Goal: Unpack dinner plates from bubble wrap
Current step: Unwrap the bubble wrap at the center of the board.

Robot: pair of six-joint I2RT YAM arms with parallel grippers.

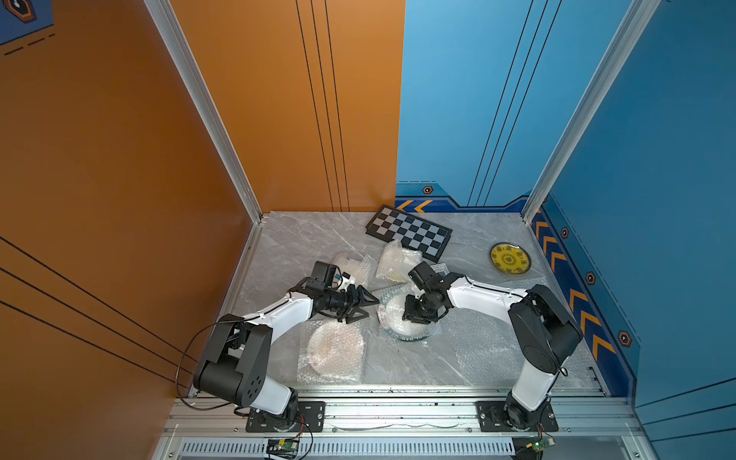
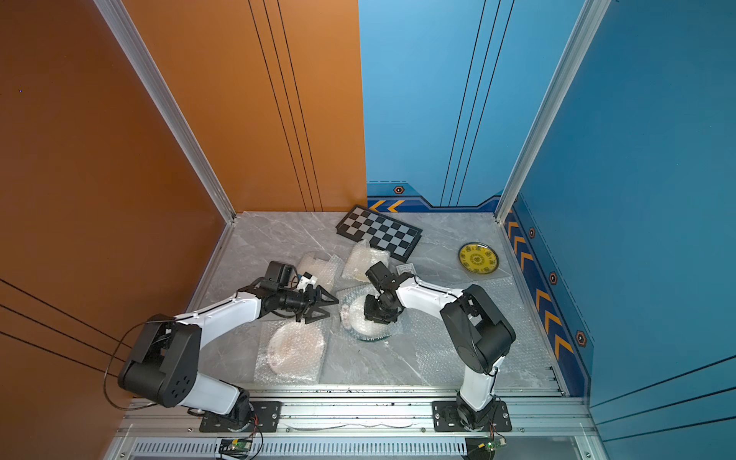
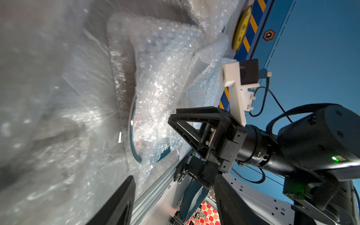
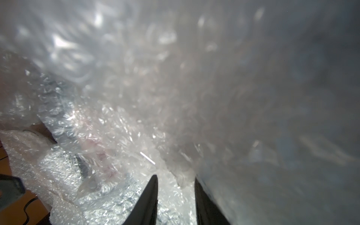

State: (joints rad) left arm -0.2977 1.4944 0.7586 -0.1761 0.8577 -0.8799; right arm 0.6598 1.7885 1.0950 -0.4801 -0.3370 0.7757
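One plate (image 1: 392,318), swathed in bubble wrap (image 3: 161,78), lies at mid-desk with its dark rim showing at the near edge. The right pincer (image 4: 175,178) stands over it, part open, its fingers apart. The left pincer (image 1: 366,310) hovers just beside the plate, released, jaws spread with nothing between them. A front bundle (image 1: 335,350) lies nearer the arms' bases, and rear bundles (image 1: 398,261) lie behind. The bare yellow plate (image 1: 510,259) rests far right on the desk (image 1: 286,243), near the checkerboard (image 1: 410,233).

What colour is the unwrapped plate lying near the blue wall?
Yellow with a dark pattern; the plate shows best in a top view.
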